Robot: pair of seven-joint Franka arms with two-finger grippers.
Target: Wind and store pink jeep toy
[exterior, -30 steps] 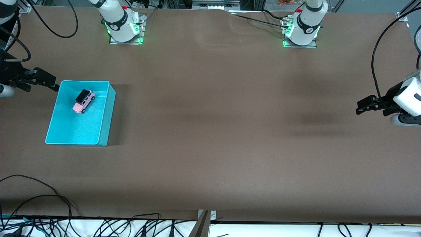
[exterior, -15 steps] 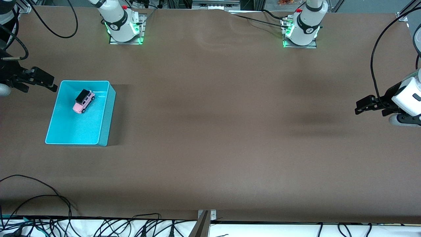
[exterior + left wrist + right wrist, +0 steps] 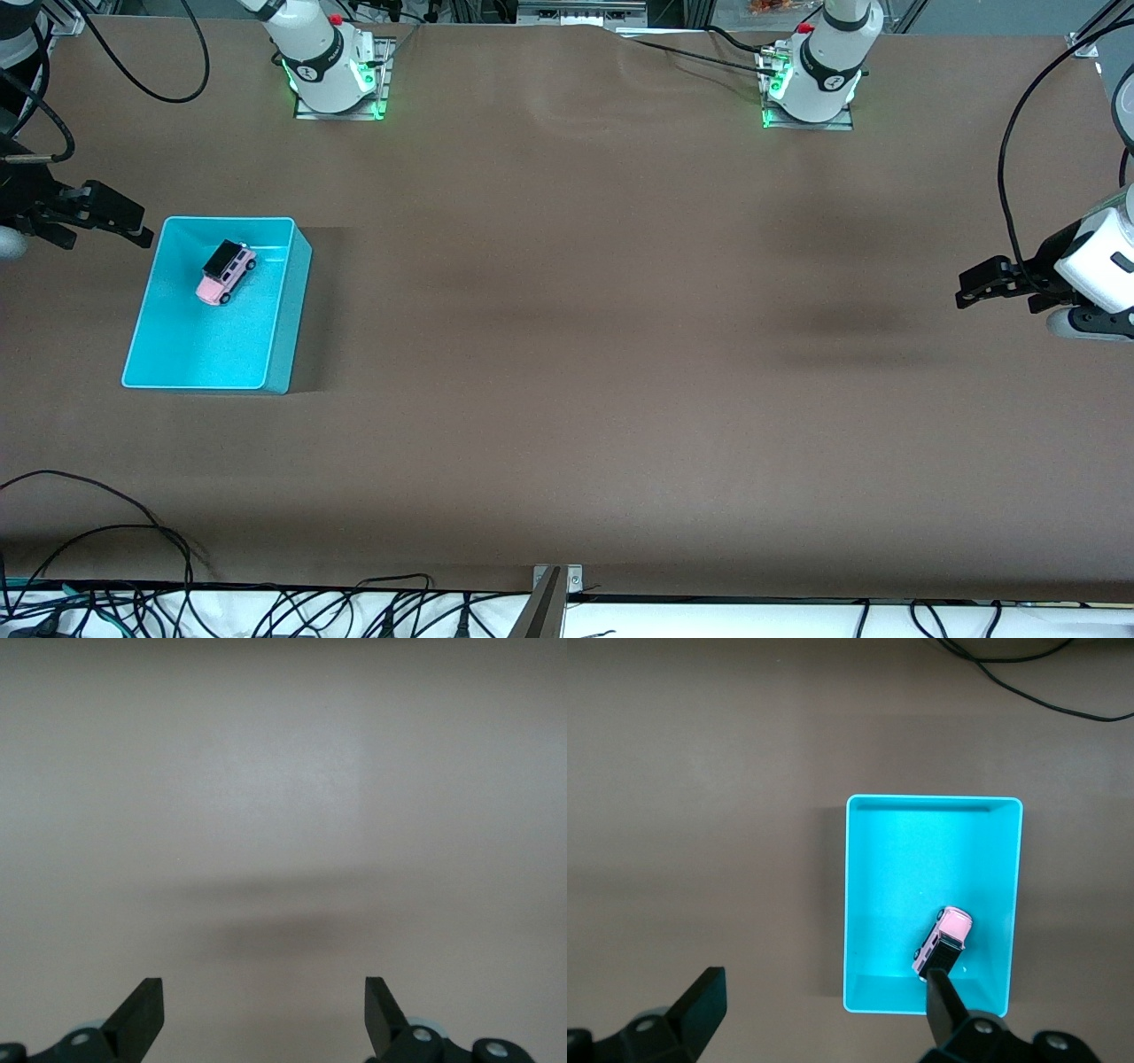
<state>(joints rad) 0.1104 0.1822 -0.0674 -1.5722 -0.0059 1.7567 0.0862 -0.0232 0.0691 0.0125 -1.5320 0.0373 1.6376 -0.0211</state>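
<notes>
The pink jeep toy [image 3: 225, 274] sits on its wheels inside the turquoise bin [image 3: 283, 306], in the upper half of the bin as the front view shows it, close to the wall toward the robot bases. It lies at a slant to the bin walls. The bin stands at mid-left of the front frame on the brown bench [image 3: 567, 354].

The right claw [image 3: 115, 217] hangs at the left edge of the front frame, just outside the bin's upper-left corner, fingers apart and empty. Its wrist view confirms this: two dark fingers [image 3: 700, 1001] spread wide, with the jeep [image 3: 943, 942] and bin [image 3: 932, 802] well below.

The left claw [image 3: 988, 285] waits at the right edge of the front frame over bare bench, also spread and holding nothing; its wrist view shows only bench [image 3: 283, 815].

The storing step looks done. Whether the toy is wound cannot be read from here.

Risks:
- If the spring is wound, the jeep may roll by itself and ride into the bin wall. The walls look tall enough to hold it, so a tip-over is more likely than an escape.
- The right claw is close to the bin's corner. A low sweep on retreat could clip the rim and shove the light bin across the bench.
- A loose cable runs near the right arm at upper left; a wide swing could snag it.
</notes>
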